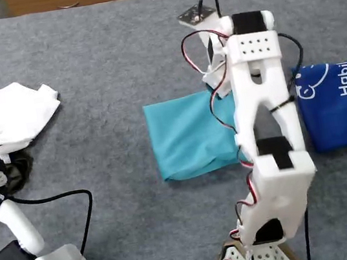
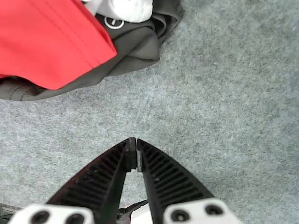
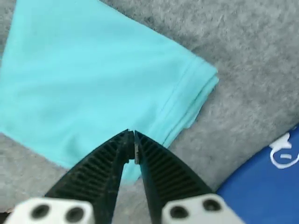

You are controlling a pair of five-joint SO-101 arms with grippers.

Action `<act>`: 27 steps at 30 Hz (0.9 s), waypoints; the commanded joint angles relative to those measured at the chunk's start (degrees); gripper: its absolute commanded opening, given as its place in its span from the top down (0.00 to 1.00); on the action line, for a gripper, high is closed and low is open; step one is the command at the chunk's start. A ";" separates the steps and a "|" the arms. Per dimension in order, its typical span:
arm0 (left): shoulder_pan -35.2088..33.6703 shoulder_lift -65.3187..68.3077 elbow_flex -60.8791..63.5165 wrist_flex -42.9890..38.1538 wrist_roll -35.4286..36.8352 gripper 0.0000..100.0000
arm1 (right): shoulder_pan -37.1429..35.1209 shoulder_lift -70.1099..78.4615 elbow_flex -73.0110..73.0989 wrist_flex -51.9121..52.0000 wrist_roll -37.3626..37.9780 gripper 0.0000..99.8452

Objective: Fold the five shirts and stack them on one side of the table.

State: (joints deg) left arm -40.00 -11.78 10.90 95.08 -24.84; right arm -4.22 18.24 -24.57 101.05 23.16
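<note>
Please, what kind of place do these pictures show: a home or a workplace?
Probably a robotics lab or test bench: the left arm and right arm, with bare wiring, stand at a grey felt-covered table, where a teal shirt and blue shirt lie.

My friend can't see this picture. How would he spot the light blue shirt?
Look at the middle of the grey table, beside the white right arm. The light blue shirt lies there, folded flat into a rectangle. Its neighbours differ: the dark blue shirt has white print, and the white shirt is crumpled.
</note>
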 commanded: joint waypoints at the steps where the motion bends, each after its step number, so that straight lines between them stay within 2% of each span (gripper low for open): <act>1: 0.70 -1.89 -0.62 -1.58 -0.44 0.98 | -2.24 -8.57 7.43 1.32 -1.05 1.00; 5: 0.35 -2.24 -0.53 -3.34 -0.18 0.98 | -2.59 -16.22 19.91 -0.44 -1.05 1.00; 13: 0.26 -2.24 -0.18 -3.25 -0.09 0.98 | -1.10 -19.65 49.01 -22.15 0.26 1.00; 19: -1.41 -1.80 -0.18 -3.25 -0.09 0.98 | 4.26 -19.65 58.95 -32.62 2.20 1.00; 23: -2.20 -1.71 -0.18 -3.25 -0.09 0.98 | 4.62 -20.18 58.51 -32.88 2.02 1.00; 27: -2.29 -2.15 -0.18 -3.25 -0.26 0.98 | 2.68 -21.85 52.44 -22.77 1.67 1.00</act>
State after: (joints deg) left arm -41.49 -11.78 10.90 92.44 -24.84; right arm -0.70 -0.22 32.48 72.31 24.75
